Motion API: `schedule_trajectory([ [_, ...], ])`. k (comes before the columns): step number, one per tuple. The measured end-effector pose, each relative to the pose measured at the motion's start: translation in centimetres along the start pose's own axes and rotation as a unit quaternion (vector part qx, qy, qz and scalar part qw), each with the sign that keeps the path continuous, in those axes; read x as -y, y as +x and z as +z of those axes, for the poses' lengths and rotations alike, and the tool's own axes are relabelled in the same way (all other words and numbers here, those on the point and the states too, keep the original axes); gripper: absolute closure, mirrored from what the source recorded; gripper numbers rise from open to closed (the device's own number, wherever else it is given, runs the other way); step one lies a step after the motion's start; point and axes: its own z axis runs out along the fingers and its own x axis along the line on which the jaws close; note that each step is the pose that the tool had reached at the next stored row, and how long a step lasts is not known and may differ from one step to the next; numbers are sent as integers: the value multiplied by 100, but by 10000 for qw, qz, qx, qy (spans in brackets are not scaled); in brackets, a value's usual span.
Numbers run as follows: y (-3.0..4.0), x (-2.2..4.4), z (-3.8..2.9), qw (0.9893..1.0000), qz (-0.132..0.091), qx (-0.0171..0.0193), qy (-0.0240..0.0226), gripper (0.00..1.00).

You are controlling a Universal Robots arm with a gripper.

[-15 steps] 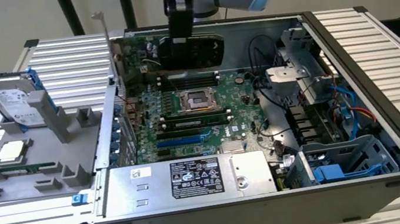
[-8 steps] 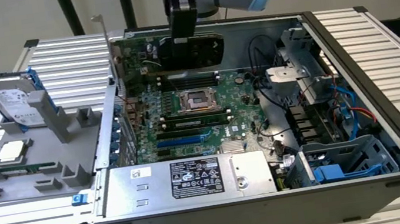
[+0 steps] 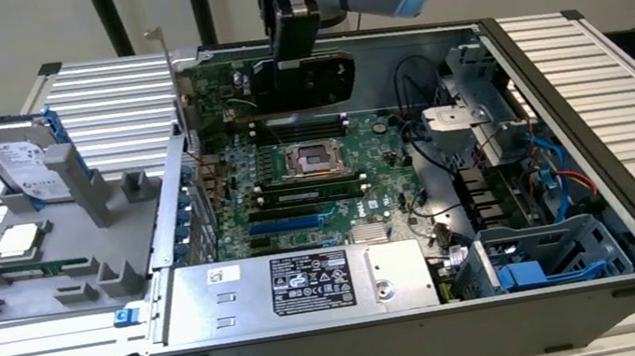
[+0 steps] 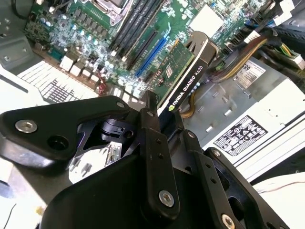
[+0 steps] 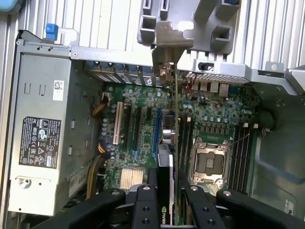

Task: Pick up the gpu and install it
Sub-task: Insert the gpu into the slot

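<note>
Over mobo (image 3: 402, 192) | pincer (image 5: 169, 191) grips gpu (image 4: 187, 71) | bracket (image 3: 171, 63) by rear wall (image 3: 170, 200)

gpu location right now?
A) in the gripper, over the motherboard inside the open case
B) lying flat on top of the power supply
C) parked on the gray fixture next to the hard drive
A. The gripper is closed on the gpu, which it holds on edge over the motherboard. The power supply has nothing lying on it.
</note>
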Motion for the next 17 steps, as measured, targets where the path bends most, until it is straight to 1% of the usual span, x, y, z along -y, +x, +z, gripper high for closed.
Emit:
schedule_trajectory([
  [3, 0, 0, -1, 10000, -40, -2, 0, 100],
  [6, 0, 0, 1, 10000, -22, -2, 0, 100],
  [17, 3, 33, 43, 9996, 290, 12, 8, 100],
])
